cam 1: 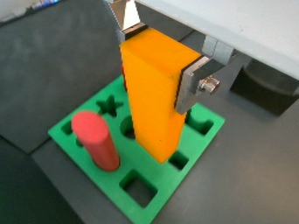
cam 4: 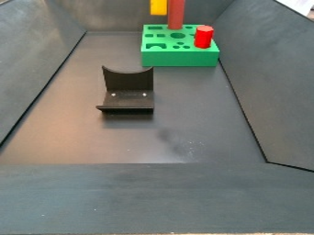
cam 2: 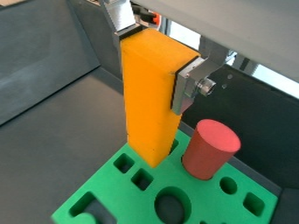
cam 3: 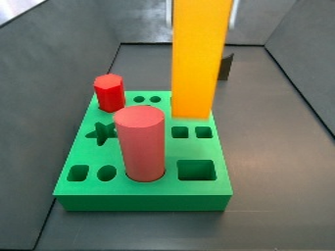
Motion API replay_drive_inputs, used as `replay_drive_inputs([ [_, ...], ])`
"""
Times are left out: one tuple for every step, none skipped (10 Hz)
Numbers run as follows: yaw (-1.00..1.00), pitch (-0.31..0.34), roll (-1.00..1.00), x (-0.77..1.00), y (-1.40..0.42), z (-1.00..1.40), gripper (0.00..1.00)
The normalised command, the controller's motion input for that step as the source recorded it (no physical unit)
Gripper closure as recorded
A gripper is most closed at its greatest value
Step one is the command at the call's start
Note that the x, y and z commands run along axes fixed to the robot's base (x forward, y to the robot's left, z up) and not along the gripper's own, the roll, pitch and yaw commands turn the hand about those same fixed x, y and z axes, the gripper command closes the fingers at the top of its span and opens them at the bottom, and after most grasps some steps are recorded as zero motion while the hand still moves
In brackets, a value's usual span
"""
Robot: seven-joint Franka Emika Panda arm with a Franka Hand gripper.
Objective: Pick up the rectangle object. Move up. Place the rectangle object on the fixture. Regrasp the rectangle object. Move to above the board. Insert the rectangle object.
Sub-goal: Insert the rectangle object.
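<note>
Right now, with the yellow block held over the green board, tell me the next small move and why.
Probably ease straight down. The gripper is shut on the yellow block, upright above the green board, its lower end still over the cut-outs beside the red cylinder. Whether it is lined up with a hole cannot be told, so go slowly.

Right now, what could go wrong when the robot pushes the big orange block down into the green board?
The gripper holds the rectangle object upright over the board. If it isn't lined up with a hole, its bottom edge could catch the rim and jam. The red cylinder stands close beside it and might get bumped.
</note>
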Motion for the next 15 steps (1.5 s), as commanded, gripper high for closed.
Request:
replay_drive_inputs([
  [0.02,-0.053,0.0,0.54,-0.44,-0.62,1.0],
  [0.03,-0.046,0.01,0.46,-0.42,-0.56,1.0],
  [0.02,0.0,0.0,0.03,-0.15,-0.2,1.0],
  [0.07,-0.027,0.04,0.0,-0.24,-0.36,1.0],
  [0.09,-0.073,0.07,0.07,-0.32,-0.56,1.0],
  [0.14,-0.084,0.08,0.07,-0.33,-0.59,1.0],
  [0.27,-0.076,0.1,0.0,-0.34,-0.59,1.0],
  [0.34,-0.073,0.11,-0.06,-0.35,-0.47,1.0],
  [0.34,-0.093,0.14,-0.17,-0.36,-0.4,1.0],
  [0.26,-0.113,0.12,-0.29,-0.37,-0.34,1.0],
  [0.19,-0.114,0.1,-0.21,-0.4,-0.34,1.0],
  [0.13,-0.114,0.11,0.0,-0.35,-0.55,1.0],
  [0.15,-0.111,0.17,0.17,-0.3,-0.84,1.0],
  [0.15,-0.083,0.13,0.33,-0.27,-0.93,1.0],
  [0.12,-0.06,0.11,0.43,-0.25,-1.0,1.0],
])
